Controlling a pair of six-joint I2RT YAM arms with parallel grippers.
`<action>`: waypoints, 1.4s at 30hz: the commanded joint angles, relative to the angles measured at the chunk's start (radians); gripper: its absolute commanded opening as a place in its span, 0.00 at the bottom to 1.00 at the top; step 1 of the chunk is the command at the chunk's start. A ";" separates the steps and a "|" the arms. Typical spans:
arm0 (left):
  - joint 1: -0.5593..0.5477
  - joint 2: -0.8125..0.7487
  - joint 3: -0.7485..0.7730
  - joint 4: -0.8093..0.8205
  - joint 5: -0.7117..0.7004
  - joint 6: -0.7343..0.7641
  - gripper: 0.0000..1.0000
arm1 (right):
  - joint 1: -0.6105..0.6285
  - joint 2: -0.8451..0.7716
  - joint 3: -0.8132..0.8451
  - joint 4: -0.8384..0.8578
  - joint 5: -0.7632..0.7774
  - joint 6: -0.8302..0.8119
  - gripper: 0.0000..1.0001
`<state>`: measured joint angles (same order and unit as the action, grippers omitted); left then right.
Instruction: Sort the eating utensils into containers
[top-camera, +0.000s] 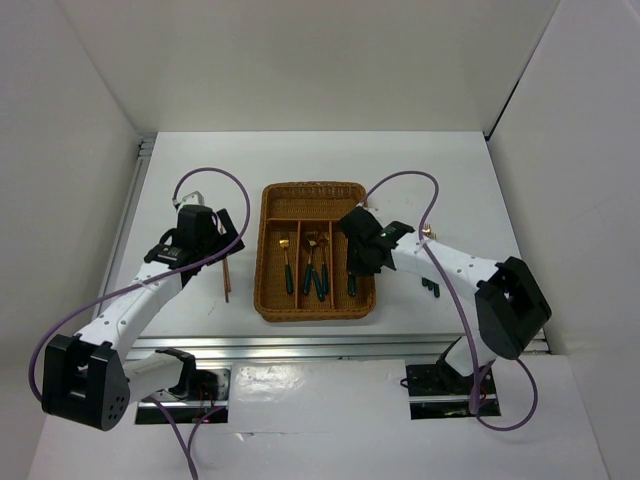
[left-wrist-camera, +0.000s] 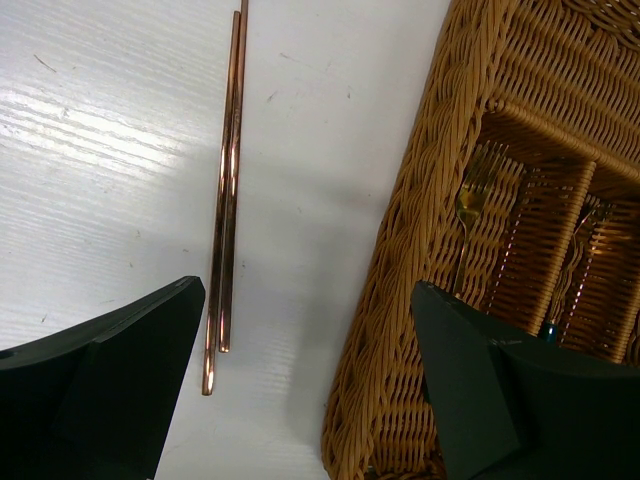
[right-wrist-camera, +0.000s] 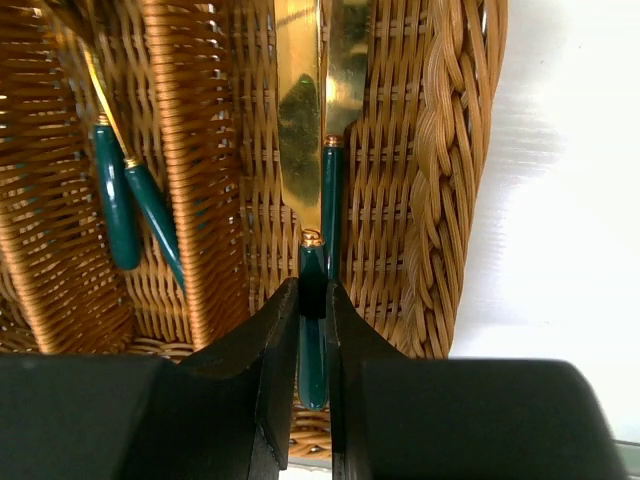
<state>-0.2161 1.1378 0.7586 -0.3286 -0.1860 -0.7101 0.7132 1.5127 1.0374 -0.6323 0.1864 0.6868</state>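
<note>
The brown wicker tray (top-camera: 265, 300) sits mid-table between both arms. My right gripper (right-wrist-camera: 313, 300) is shut on the dark green handle of a gold-bladed knife (right-wrist-camera: 298, 120), low over the tray's right long slot (right-wrist-camera: 385, 200), beside another knife (right-wrist-camera: 333, 190). More green-handled pieces (right-wrist-camera: 120, 200) lie in the middle slot, and a gold fork (left-wrist-camera: 472, 200) lies in the left slot. Two copper chopsticks (left-wrist-camera: 228, 190) lie side by side on the table left of the tray (left-wrist-camera: 420, 200). My left gripper (left-wrist-camera: 308, 290) hangs open above bare table between chopsticks and tray wall, holding nothing.
White walls close in the table on the left, right and back. A few small dark pieces (top-camera: 431, 288) lie on the table right of the tray, under the right arm. A metal rail (top-camera: 330, 345) runs along the near edge.
</note>
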 joint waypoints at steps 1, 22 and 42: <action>0.006 -0.007 0.002 0.022 -0.012 0.008 1.00 | 0.005 0.013 0.003 0.049 -0.004 0.020 0.11; 0.006 0.011 0.002 0.022 -0.012 0.008 1.00 | 0.002 -0.003 0.113 0.008 0.177 -0.038 0.70; 0.006 0.030 -0.007 0.031 0.016 0.026 1.00 | -0.551 -0.108 -0.188 0.143 -0.020 -0.164 0.82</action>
<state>-0.2161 1.1656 0.7586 -0.3275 -0.1780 -0.7063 0.1894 1.3922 0.8585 -0.5560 0.2214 0.5453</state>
